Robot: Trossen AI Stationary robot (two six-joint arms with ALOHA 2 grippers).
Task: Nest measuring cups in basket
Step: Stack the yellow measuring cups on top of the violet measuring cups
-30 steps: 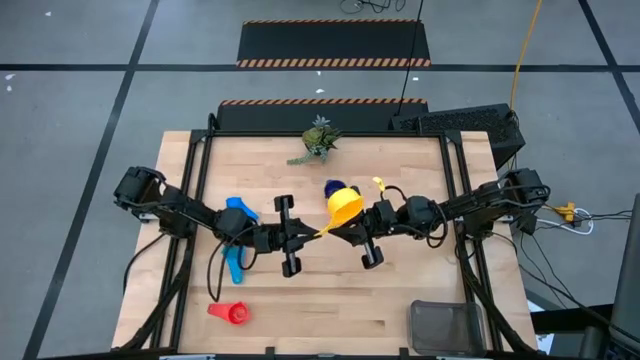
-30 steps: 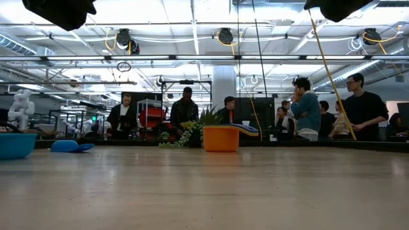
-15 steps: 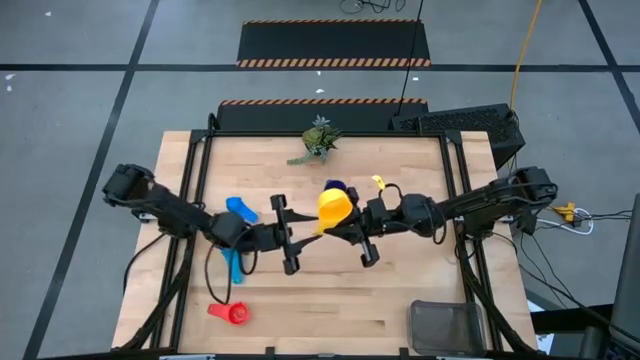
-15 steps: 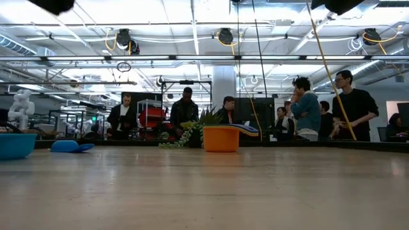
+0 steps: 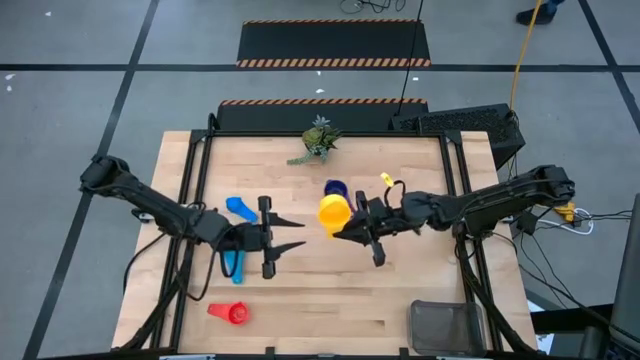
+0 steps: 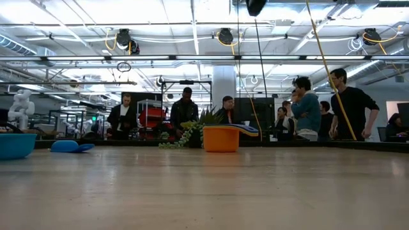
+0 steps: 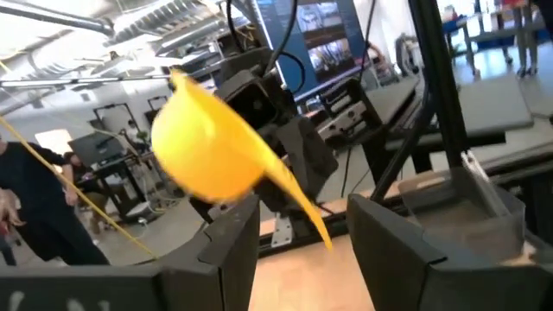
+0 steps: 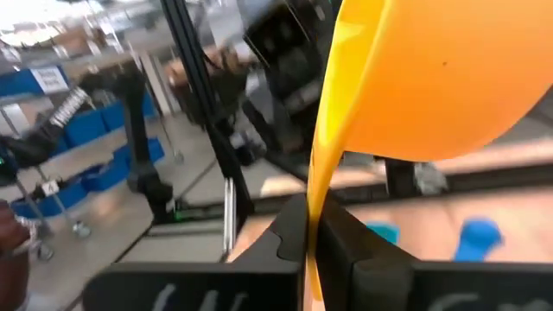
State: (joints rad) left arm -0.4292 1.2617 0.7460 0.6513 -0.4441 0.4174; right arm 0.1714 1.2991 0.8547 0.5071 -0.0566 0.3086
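At frame centre, the right gripper [image 5: 345, 229] is clamped on the flat handle of the light, rigid yellow plastic measuring cup [image 5: 332, 211], while the left gripper [image 5: 290, 234] stands apart, empty.

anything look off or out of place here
Nothing is spilled or damaged. The cups lie scattered, far from the basket at the table's near right corner. The right gripper holds the yellow cup in mid-air by its handle; the left gripper is open, empty.
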